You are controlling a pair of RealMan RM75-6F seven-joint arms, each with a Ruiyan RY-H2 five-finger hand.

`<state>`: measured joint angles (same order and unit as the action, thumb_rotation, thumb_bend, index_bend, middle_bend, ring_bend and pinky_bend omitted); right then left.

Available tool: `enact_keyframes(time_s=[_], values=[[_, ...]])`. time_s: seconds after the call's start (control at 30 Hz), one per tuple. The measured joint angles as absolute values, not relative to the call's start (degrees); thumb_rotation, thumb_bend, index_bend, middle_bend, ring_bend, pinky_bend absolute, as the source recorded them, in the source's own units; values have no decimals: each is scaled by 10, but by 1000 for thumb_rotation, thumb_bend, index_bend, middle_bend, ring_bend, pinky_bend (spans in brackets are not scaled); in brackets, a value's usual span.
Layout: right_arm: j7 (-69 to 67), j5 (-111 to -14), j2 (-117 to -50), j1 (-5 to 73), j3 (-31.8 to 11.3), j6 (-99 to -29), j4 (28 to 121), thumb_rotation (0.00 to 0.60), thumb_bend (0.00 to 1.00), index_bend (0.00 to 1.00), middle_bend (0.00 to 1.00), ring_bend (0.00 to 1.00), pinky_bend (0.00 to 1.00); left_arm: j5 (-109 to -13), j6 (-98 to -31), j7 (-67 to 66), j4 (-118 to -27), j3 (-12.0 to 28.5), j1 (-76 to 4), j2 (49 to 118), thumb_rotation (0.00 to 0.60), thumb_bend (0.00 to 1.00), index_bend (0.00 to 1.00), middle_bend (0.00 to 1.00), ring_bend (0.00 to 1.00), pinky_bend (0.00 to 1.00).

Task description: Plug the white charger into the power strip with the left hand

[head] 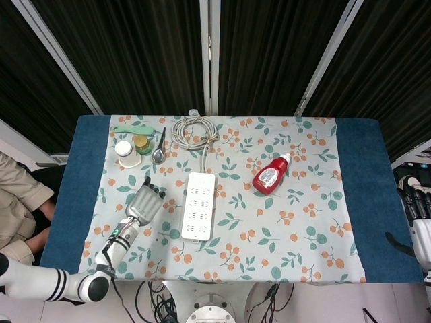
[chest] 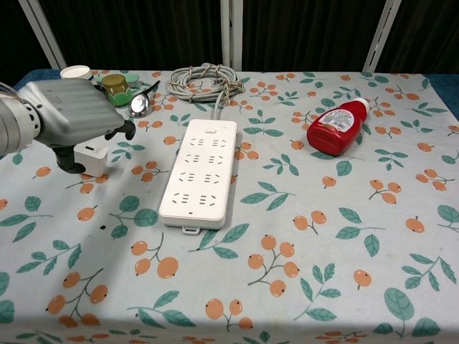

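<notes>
The white power strip (head: 199, 205) (chest: 199, 172) lies lengthwise in the middle of the floral cloth, sockets up. Its grey cord runs back to a coil (chest: 204, 79). My left hand (head: 145, 204) (chest: 68, 115) hovers just left of the strip, palm down. The white charger (chest: 92, 153) shows under the palm, resting on the cloth beside the thumb, not held. In the head view the hand hides the charger. My right hand (head: 416, 215) hangs off the table's right edge, holding nothing.
A red sauce bottle (head: 269, 176) (chest: 336, 127) lies to the right of the strip. A spoon (chest: 142, 100), a small jar (chest: 115, 84) and a white cup (chest: 75, 72) stand at the back left. A person (head: 17, 208) sits off the left edge.
</notes>
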<state>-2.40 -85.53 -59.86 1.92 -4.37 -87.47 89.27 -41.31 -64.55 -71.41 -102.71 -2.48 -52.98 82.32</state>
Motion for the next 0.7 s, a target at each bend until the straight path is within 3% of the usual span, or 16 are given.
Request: enact_keyframes(time_s=[0.23, 0.47, 0.7], values=[[-27, -859, -596, 19, -44, -877, 891, 600, 94, 0, 40, 0, 0, -504, -651, -525, -1009, -18, -485, 816, 600, 94, 250, 254, 158, 156], [-23, -866, -596, 21, -43, -878, 895, 600, 94, 0, 40, 0, 0, -630, -657, -305, -914, -18, -420, 831, 600, 166, 321, 320, 159, 174], [-15, -869, -592, 20, -43, -883, 904, 600, 94, 0, 40, 0, 0, -666, -653, -266, -860, -12, -392, 857, 600, 212, 336, 372, 202, 184]])
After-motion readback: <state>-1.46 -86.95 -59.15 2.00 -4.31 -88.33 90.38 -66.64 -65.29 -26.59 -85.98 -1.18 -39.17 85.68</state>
